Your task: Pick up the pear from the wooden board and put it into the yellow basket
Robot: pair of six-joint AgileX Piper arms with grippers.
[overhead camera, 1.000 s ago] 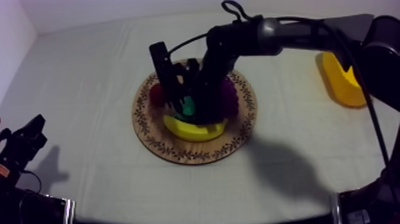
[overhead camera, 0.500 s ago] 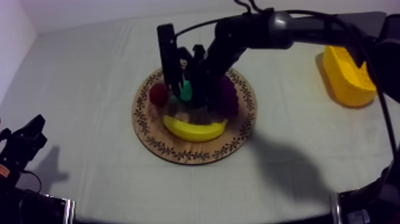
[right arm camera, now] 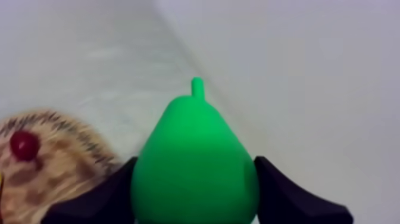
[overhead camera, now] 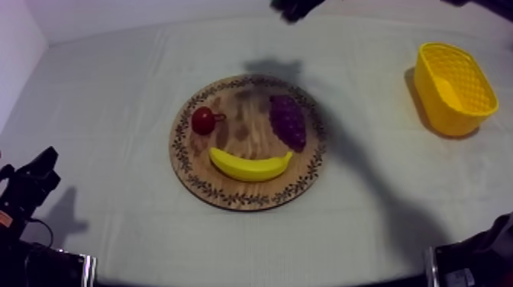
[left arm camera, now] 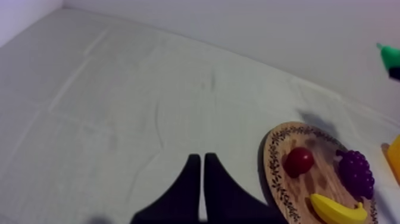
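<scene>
The green pear [right arm camera: 195,161] hangs in the air, with my right gripper [right arm camera: 193,171] shut on it, a black finger [right arm camera: 98,201] pressed against each side. It is high above the far rim of the wooden board [overhead camera: 191,179]. In the top view my right arm [overhead camera: 294,8] is a dark shape at the far edge. The left wrist view catches the pear [left arm camera: 390,55] well above the table. The yellow basket [overhead camera: 454,88] stands at the far right, with nothing inside it. My left gripper [overhead camera: 34,177] rests low at the near left, its fingers [left arm camera: 191,184] together in a narrow wedge.
Left on the board are a small red fruit [overhead camera: 203,120], a bunch of grapes [overhead camera: 288,122] and a banana [overhead camera: 250,164]. Open cloth lies between the board and the basket.
My right gripper has lifted the pear off the board and risen up and back to the top view's far edge. The left arm has not moved.
</scene>
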